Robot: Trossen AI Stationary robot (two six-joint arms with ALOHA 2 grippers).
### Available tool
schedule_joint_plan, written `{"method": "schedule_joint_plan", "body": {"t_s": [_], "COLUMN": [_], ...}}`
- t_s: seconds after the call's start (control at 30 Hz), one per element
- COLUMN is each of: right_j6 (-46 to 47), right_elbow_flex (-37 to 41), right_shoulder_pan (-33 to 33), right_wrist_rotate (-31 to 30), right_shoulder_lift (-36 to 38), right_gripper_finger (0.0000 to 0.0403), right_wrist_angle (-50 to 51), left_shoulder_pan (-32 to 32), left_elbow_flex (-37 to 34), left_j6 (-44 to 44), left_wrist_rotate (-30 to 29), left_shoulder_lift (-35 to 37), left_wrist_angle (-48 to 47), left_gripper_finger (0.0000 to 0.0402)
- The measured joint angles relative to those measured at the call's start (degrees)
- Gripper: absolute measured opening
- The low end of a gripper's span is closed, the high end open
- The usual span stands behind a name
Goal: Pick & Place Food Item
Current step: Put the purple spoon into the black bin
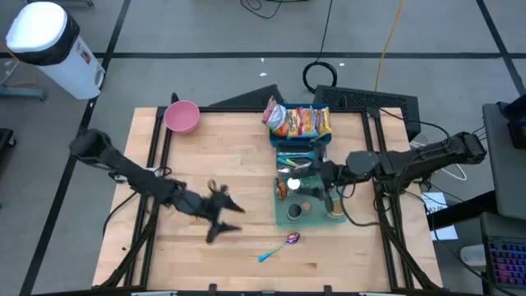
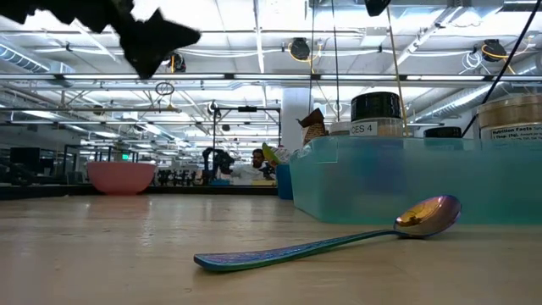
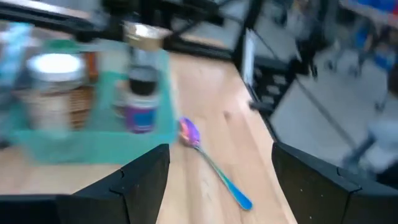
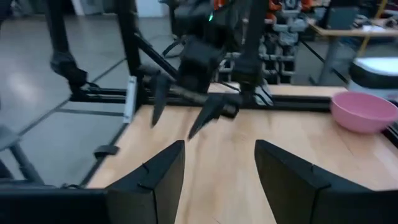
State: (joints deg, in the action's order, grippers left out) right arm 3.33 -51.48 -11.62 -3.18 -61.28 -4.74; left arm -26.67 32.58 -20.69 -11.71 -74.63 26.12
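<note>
A teal bin [image 1: 289,215] right of the table's middle holds several jars [image 1: 297,211]; snack packets [image 1: 297,121] lie in a blue tray behind it. My right gripper [image 1: 312,179] hangs open above the teal bin, nothing between its fingers [image 4: 219,149]. My left gripper [image 1: 227,222] hovers open and empty [image 3: 221,155] over the table left of the bin. The left wrist view looks toward the bin [image 3: 93,134] and a spoon [image 3: 214,167]. In the low view the left gripper [image 2: 144,34] is high above the tabletop.
An iridescent spoon [image 1: 279,245] lies on the wood near the front edge, bowl end toward the teal bin [image 2: 406,178]. A pink bowl [image 1: 182,117] stands at the far left corner. Bare wood spreads between the two arms. A white bin [image 1: 45,45] stands off the table.
</note>
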Motion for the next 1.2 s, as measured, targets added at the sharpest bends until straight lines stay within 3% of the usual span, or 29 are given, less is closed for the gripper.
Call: {"method": "schedule_joint_plan", "body": {"t_s": [0.2, 0.33, 0.4, 0.57, 0.7, 0.9, 1.2], "right_j6": [0.00, 0.00, -0.09, -1.46, -1.40, -2.15, -2.73], "right_elbow_flex": [0.00, 0.09, 0.86, 2.61, 3.90, 4.22, 4.20], "right_shoulder_pan": [-1.31, -1.27, -1.07, -0.45, 0.21, 1.45, 1.64], "right_wrist_rotate": [-0.11, -0.17, -0.21, -1.14, -3.02, -2.77, -2.75], "right_shoulder_lift": [-0.04, -0.04, -0.02, -0.04, -0.04, -0.02, -0.02], "right_gripper_finger": [0.0185, 0.0185, 0.0185, 0.0185, 0.0185, 0.0185, 0.0185], "right_wrist_angle": [-0.20, -0.32, -1.04, -1.11, -1.14, -3.39, -7.31], "left_shoulder_pan": [-2.38, -3.60, -4.09, -1.61, 1.32, 4.46, 3.20], "left_elbow_flex": [14.93, 23.05, 26.15, 30.76, 30.71, 30.71, 32.48], "left_j6": [7.68, 21.34, 28.08, 31.15, 31.97, 41.81, 44.99], "left_wrist_rotate": [1.47, 5.86, 6.76, 17.19, 22.83, 22.29, 24.92], "left_shoulder_lift": [-19.18, -29.25, -33.03, -36.50, -36.87, -37.92, -42.52], "left_wrist_angle": [-3.91, -8.99, -11.30, -12.34, -14.24, -13.64, -10.54], "left_gripper_finger": [0.0285, 0.0285, 0.0285, 0.0277, 0.0210, 0.0026, 0.0006]}}
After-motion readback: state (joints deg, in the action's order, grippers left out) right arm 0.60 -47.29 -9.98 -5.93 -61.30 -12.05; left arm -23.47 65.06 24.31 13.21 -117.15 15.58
